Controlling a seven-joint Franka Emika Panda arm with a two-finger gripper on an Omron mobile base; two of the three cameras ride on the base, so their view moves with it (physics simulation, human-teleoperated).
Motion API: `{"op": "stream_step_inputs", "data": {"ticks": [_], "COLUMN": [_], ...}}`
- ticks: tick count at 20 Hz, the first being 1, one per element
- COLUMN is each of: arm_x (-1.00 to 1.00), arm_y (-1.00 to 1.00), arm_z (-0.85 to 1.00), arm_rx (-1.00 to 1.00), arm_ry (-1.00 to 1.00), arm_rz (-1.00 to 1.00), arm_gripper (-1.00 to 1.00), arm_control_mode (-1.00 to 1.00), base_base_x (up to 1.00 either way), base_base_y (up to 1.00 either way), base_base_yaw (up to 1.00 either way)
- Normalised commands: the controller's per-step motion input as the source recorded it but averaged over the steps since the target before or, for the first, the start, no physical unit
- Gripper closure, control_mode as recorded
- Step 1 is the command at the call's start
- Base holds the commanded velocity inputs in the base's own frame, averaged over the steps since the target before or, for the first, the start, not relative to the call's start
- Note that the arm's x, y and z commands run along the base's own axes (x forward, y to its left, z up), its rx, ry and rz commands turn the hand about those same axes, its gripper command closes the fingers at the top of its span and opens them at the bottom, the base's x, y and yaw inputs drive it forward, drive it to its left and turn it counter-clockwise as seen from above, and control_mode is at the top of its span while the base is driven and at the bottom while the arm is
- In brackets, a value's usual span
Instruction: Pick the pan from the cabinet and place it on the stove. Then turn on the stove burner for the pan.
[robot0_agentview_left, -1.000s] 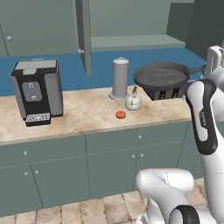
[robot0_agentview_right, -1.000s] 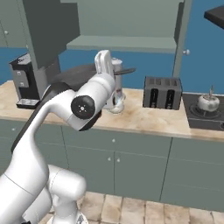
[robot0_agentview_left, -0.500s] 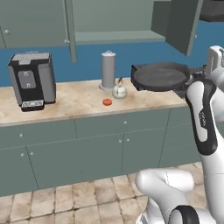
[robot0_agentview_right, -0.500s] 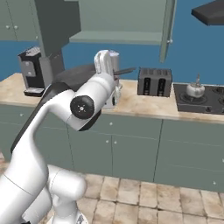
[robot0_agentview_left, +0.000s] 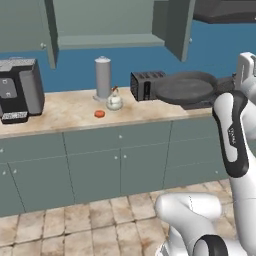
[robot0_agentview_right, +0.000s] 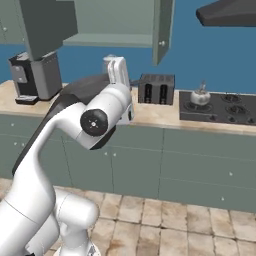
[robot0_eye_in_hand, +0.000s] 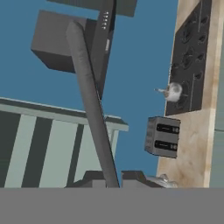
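— Fingers (robot0_eye_in_hand: 133, 177) first: what are they doing?
— Clamped nearly shut on the pan (robot0_agentview_left: 187, 89), which hangs level in the air over the surface (robot0_agentview_left: 65, 112), in front of the toaster (robot0_agentview_left: 145, 85) and well apart from the stove (robot0_agentview_right: 220, 107)

— What could go wrong from here?
— Biggest thing first: the cabinet (robot0_agentview_left: 177, 25) has its door swung out overhead, so lifting on the way across could clip it. On the stove, the kettle (robot0_agentview_right: 200, 96) sits on a back burner; set down there, the pan would knock it, so I judge a free ring is needed. The pan itself is long and held at one end, so a quick swing could twist it in the grip. The toaster stands just beside its path and could get bumped

— Anything hard to make out?
— Yes. Looking along the hand, only a long dark bar of the pan runs away from the fingers, and the contact point is cut off at the bottom. The stove's knobs are too small to tell which one serves which burner
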Motion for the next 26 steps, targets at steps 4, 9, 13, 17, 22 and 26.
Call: {"op": "stream_step_inputs", "data": {"ticks": [4,9,13,17,22,26], "arm_x": [0.00,0.00,0.00,0.00,0.00,0.00], "arm_y": [0.00,0.00,0.00,0.00,0.00,0.00], "arm_z": [0.00,0.00,0.00,0.00,0.00,0.00], "arm_rx": [0.00,0.00,0.00,0.00,0.00,0.00], "arm_ry": [0.00,0.00,0.00,0.00,0.00,0.00], "arm_rz": [0.00,0.00,0.00,0.00,0.00,0.00], "arm_gripper": [1.00,1.00,1.00,1.00,1.00,1.00], "arm_control_mode": [1.00,1.00,1.00,1.00,1.00,1.00], "base_base_x": [-0.01,0.00,0.04,0.12,0.25,0.38], "base_base_y": [-0.65,-0.65,-0.65,-0.64,-0.58,-0.57], "base_base_yaw": [0.00,0.00,0.00,0.00,0.00,0.00]}}
